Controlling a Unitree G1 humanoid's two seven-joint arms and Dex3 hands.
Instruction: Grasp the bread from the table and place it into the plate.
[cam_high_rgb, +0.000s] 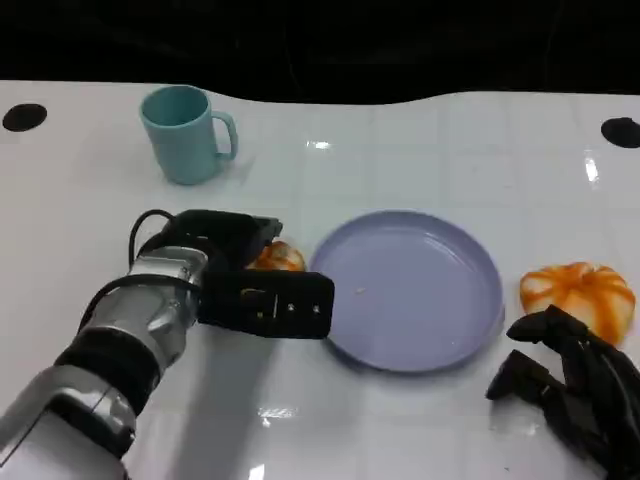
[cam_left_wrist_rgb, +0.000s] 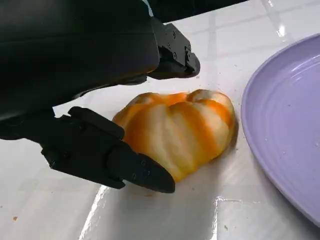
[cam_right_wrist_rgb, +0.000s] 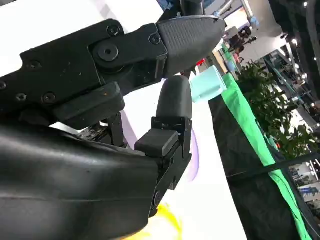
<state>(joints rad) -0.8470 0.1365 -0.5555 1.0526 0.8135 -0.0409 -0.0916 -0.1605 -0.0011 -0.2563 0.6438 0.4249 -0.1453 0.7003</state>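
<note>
Orange bread (cam_left_wrist_rgb: 180, 132) mid-frame on table, my left hand (cam_high_rgb: 262, 290) fingers around it w/o firm grip, nothing lifted; purple plate (cam_high_rgb: 450, 330) centre-right empty; right hand (cam_high_rgb: 570, 385) idle, holds nothing

- I take this for an exhibition hall or showroom rather than a home: a glossy white table (cam_high_rgb: 420, 150).
- Past the table edge I see green cloth (cam_right_wrist_rgb: 250, 130), potted plants (cam_right_wrist_rgb: 280, 120), and bright ceiling lights.

My left hand (cam_high_rgb: 262, 292) over the bread (cam_high_rgb: 277, 258), plate (cam_high_rgb: 405, 290) just beside it with no obstacle between, mug (cam_high_rgb: 186, 134) well beyond, open counter (cam_high_rgb: 400, 150) around.
</note>
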